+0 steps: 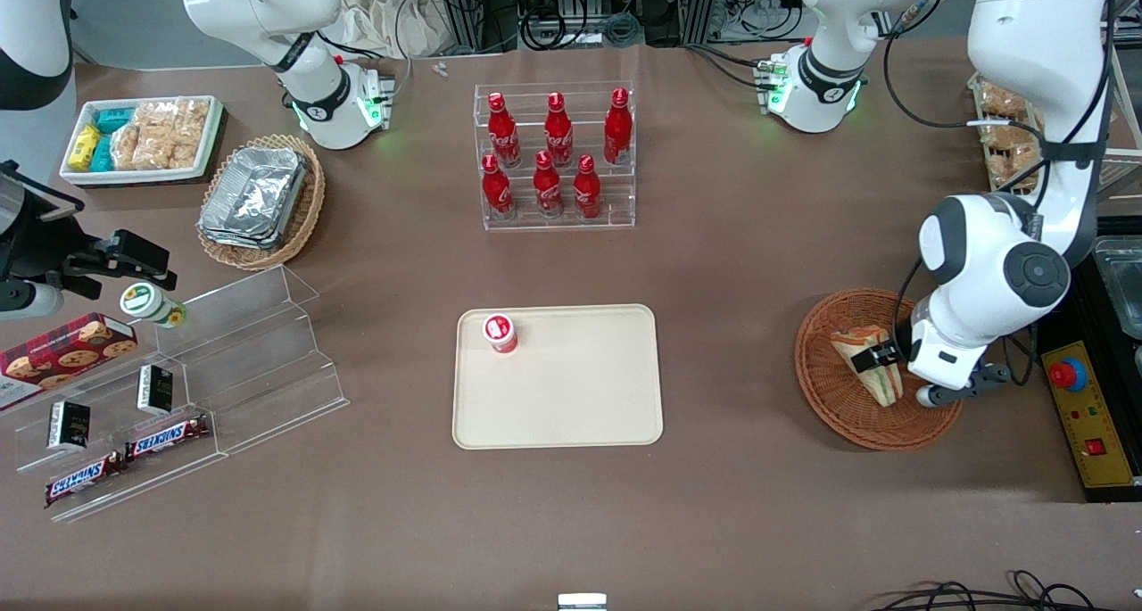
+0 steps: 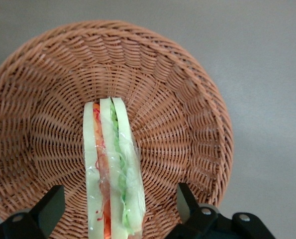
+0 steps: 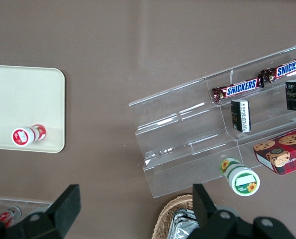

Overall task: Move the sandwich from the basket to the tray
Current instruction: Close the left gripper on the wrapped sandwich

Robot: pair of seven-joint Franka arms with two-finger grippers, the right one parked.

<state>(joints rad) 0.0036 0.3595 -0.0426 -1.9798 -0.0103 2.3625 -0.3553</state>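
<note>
The sandwich [image 1: 881, 383], a clear-wrapped white-bread wedge with green and orange-red filling, stands on edge in the round reddish-brown wicker basket [image 1: 821, 388] toward the working arm's end of the table. My left gripper [image 1: 879, 363] is low over the basket, open, one finger on each side of the sandwich with a gap on both sides. The left wrist view shows the sandwich [image 2: 113, 149] between the fingers [image 2: 183, 196] inside the basket [image 2: 187, 99]. The cream-beige tray [image 1: 571, 388] lies mid-table, well away from the basket.
A small red-and-white container [image 1: 500, 333] stands on the tray's corner farthest from the front camera and the basket. A clear rack of red bottles [image 1: 555, 156] stands farther from the camera than the tray. A yellow control box [image 1: 1084, 415] lies beside the basket at the table's end.
</note>
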